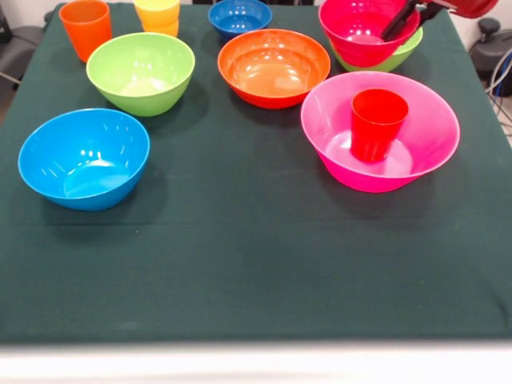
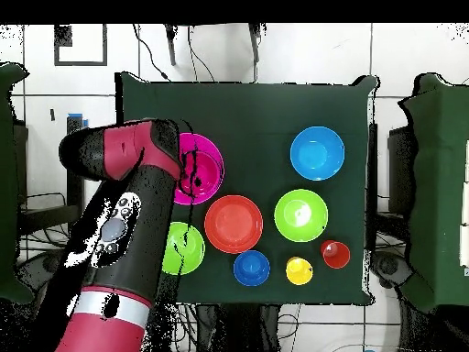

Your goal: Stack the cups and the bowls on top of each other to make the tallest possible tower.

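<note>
Jaws (image 1: pixel 398 30) reaching into small crimson bowl (image 1: pixel 360 32), spacing unclear, red cup (image 1: pixel 376 124) upright in big pink bowl (image 1: pixel 424 120)

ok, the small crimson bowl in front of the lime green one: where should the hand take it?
By the rim, from above. The small crimson bowl is held in the air in front of the lime green bowl, its lower sides in plain view. One finger inside and one outside should pinch the wall. The hand is already at its rim.
</note>
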Controlling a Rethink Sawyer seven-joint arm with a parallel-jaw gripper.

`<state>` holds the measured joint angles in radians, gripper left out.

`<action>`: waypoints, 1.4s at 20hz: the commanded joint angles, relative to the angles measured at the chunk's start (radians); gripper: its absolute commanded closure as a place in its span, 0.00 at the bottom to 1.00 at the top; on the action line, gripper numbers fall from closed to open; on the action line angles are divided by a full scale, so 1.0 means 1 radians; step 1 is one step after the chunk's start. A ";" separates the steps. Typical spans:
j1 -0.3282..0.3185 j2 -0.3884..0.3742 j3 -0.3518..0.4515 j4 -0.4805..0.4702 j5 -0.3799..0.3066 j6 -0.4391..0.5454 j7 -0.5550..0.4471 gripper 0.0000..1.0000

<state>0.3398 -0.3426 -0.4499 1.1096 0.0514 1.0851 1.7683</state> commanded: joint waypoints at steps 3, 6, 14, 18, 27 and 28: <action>0.030 0.052 0.094 0.056 0.026 -0.057 0.240 1.00; 0.028 0.067 0.096 0.041 0.027 -0.057 0.242 1.00; 0.013 0.074 0.108 0.039 0.015 -0.080 0.234 1.00; 0.006 0.078 0.111 0.039 0.008 -0.094 0.231 1.00; 0.017 0.095 0.109 0.025 0.014 -0.098 0.250 1.00; 0.017 0.100 0.108 0.020 0.015 -0.100 0.252 1.00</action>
<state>0.3650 -0.3017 -0.4497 1.1094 0.0605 1.0500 1.8496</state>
